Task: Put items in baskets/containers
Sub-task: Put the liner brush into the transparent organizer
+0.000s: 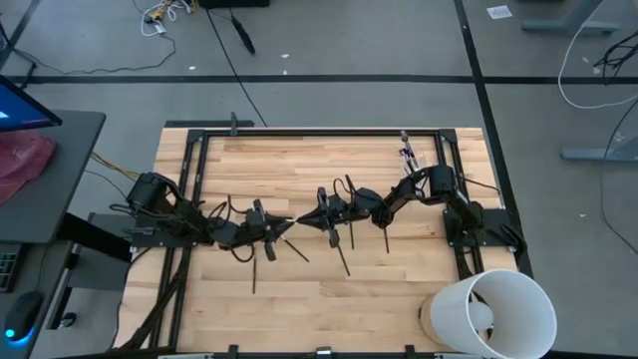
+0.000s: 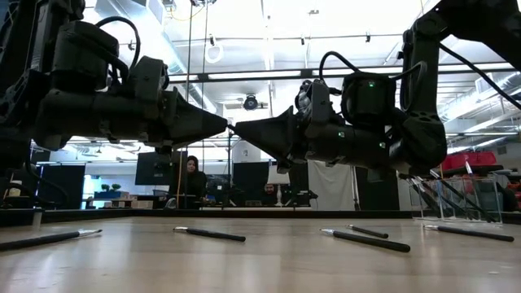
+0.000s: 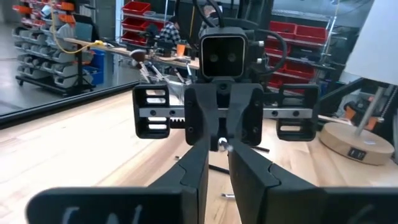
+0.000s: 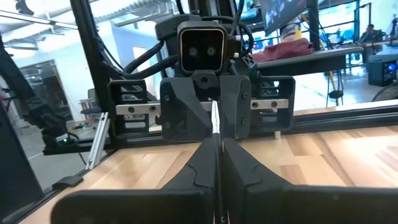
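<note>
The wooden table [image 1: 299,160] sits in a black frame on a grey floor strewn with cables. Over its middle the two arms meet tip to tip, above the surface. The right gripper [image 1: 303,220] is clamped tight on a thin brush [image 4: 216,118]. The left gripper [image 1: 288,225] faces it with its fingers a narrow slit apart, not yet closed on the brush's other end.

Loose brushes [image 2: 209,234] lie scattered on the boards below and around both arms. The clear cup [image 1: 412,158] stands at the far right edge, with brushes already in it. A lamp with a white shade [image 1: 493,314] is at the near right corner. Beyond the table is a workshop with monitors, red bins [image 3: 137,9] and a seated person [image 2: 193,175].
</note>
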You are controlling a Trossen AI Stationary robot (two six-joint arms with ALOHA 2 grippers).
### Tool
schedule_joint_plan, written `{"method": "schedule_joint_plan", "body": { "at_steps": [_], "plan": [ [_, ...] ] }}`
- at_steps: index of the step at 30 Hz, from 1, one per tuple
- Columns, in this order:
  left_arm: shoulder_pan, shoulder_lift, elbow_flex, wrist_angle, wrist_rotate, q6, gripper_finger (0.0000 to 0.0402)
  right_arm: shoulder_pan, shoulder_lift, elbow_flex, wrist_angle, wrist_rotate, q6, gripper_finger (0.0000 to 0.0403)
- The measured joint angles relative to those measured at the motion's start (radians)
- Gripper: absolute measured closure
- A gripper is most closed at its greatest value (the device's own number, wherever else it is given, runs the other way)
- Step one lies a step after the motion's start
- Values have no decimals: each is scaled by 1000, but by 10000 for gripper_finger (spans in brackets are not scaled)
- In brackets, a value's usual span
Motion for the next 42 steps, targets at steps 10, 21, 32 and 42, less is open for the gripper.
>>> {"method": "schedule_joint_plan", "body": {
  "at_steps": [10, 21, 32, 42],
  "plan": [
    [1, 0, 33, 1, 41, 39, 353, 1, 0, 0, 4, -5, 2, 394],
    [-7, 0, 38, -5, 49, 53, 384, 2, 0, 0, 1, -10, 4, 394],
    [-7, -13, 38, -91, 91, 0, 388, -52, -53, -10, -216, -116, 74, 289],
    [34, -124, 40, -258, 223, -63, 388, -15, -414, -17, -1032, 98, -200, 220]
  ]
}}
